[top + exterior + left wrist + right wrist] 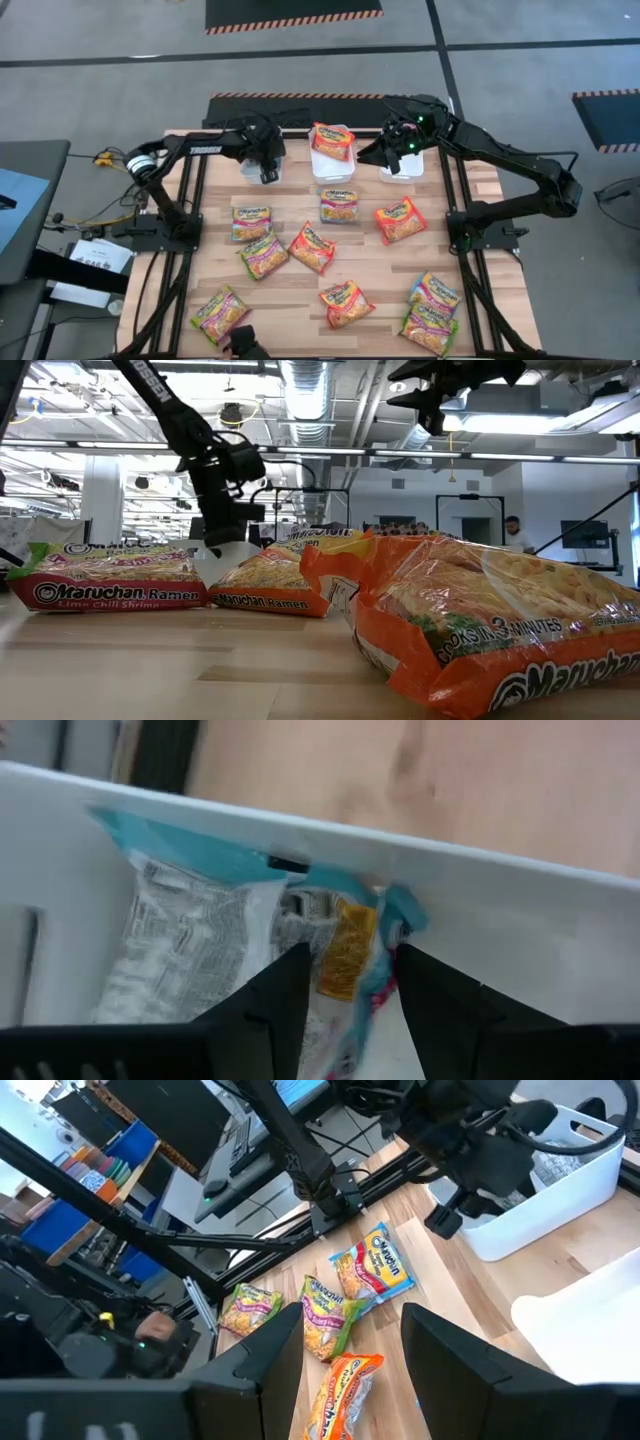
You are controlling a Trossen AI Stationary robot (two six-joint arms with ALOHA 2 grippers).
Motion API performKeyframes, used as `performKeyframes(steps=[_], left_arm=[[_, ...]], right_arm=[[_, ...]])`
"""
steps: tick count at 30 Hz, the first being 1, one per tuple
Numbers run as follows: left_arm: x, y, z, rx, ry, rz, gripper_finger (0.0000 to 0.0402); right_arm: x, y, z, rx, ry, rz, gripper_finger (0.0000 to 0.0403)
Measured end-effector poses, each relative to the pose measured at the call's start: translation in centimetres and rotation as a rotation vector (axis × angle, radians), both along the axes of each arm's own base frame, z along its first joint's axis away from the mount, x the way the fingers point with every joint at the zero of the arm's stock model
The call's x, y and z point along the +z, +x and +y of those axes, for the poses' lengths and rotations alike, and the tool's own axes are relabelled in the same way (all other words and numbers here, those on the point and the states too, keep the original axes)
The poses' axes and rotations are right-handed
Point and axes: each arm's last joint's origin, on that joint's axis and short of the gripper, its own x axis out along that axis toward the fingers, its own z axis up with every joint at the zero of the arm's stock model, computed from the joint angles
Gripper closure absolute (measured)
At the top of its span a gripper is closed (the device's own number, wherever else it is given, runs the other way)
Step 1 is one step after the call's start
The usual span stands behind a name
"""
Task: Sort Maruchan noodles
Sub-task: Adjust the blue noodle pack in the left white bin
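Nine Maruchan packets [311, 246] lie loose on my table, unsorted. Going left to right along the far edge: the left gripper [268, 162], fingers spread, hangs in the left bin [500, 910] over a blue packet [200, 935] both wrist views show. The middle bin [331, 165] holds an orange packet [332, 141]. The right gripper [385, 152] hovers, fingers apart and empty, over the right bin [402, 172].
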Motion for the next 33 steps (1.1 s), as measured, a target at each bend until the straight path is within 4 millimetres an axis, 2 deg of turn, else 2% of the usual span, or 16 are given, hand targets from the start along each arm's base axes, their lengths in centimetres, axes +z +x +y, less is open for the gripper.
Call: performKeyframes(steps=[5, 12, 19, 22, 33], left_arm=[[-0.5, 0.5, -0.2, 0.037, 0.0, 0.006, 0.0285], [-0.2, 0.7, -0.2, -0.004, 0.044, 0.018, 0.0388], [0.4, 0.9, -0.1, -0.003, 0.059, 0.021, 0.0401], [1.6, 0.8, 0.0, 0.019, 0.074, 0.045, 0.0401], [8.7, 0.5, -0.1, 0.1, 0.134, -0.049, 0.0401]], right_arm=[[0.0, 0.1, 0.2, 0.009, 0.0, 0.0, 0.0207], [0.0, 0.1, 0.3, 0.006, -0.002, 0.001, 0.0207], [0.0, 0.1, 0.3, 0.006, -0.002, 0.002, 0.0207], [0.0, 0.1, 0.2, 0.004, -0.003, 0.002, 0.0207], [0.0, 0.1, 0.2, -0.018, -0.011, 0.006, 0.0207]])
